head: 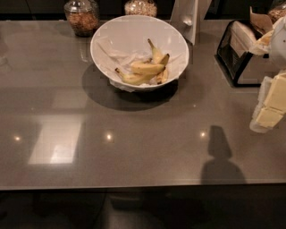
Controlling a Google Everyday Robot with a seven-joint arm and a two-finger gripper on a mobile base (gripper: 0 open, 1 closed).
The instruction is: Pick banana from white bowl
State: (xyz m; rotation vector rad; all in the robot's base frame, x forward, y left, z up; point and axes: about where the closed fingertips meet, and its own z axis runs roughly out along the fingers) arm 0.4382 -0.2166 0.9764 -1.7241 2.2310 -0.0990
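Note:
The white bowl (105,38) stands at the back middle of the grey counter, lined with crumpled white paper. Several bananas lie toward its front. The short, plump, nearly straight banana (147,68) lies across the middle of the pile. A longer curved banana (132,78) lies just in front of it, and smaller ones (156,53) lie behind and to its right. My gripper (269,107) is at the right edge of the view, pale yellow and white, well to the right of the bowl and nearer than it, holding nothing that I can see.
Two glass jars (82,17) (140,6) stand behind the bowl. A white upright object (187,18) stands at its back right. A black wire rack (234,56) with packets sits at the right. The counter's front edge (134,185) runs across the bottom.

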